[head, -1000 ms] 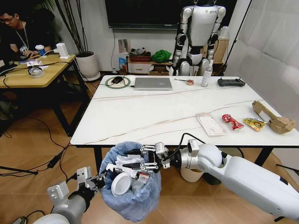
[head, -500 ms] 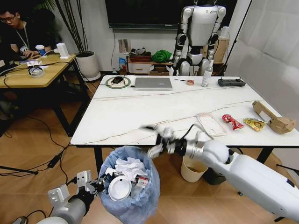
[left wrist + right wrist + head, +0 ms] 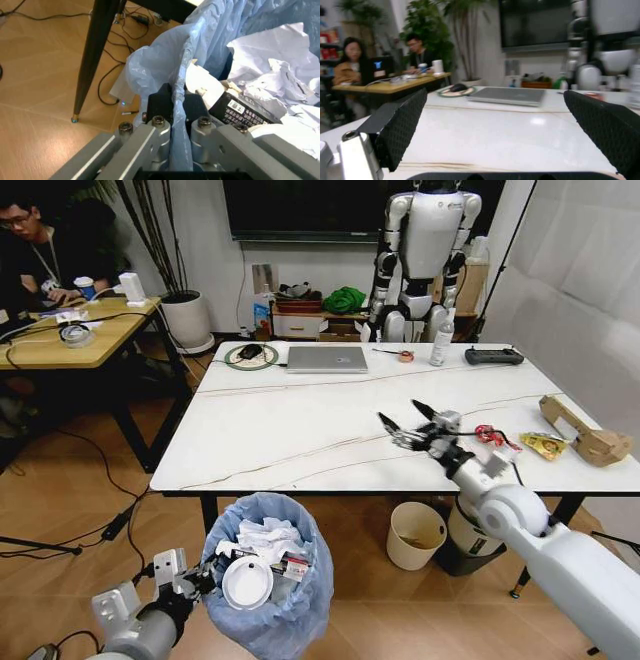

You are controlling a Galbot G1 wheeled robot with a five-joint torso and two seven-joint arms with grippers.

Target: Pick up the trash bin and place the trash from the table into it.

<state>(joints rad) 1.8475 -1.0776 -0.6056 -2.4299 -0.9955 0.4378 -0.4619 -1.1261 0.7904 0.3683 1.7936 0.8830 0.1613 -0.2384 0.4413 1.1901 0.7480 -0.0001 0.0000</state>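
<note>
Head view puts the trash bin below the near edge of the surface, off the floor, its blue bag bulging over the rim and stuffed with crumpled tissues and a white lid. On the surface's right end lie a red wrapper, a yellow wrapper and a brown paper bag; at its far edge sit a grey laptop and a black controller. A humanoid robot stands beyond the surface, a wooden desk to its left, and a cream bucket on the floor under it

A second ago the right gripper was over the bin; it has since swung up over the surface, just left of the red wrapper, jaws spread wide and empty. The bin is well apart from it, lower and to the left. The left gripper stays clamped on the bin's bag-covered rim
</note>
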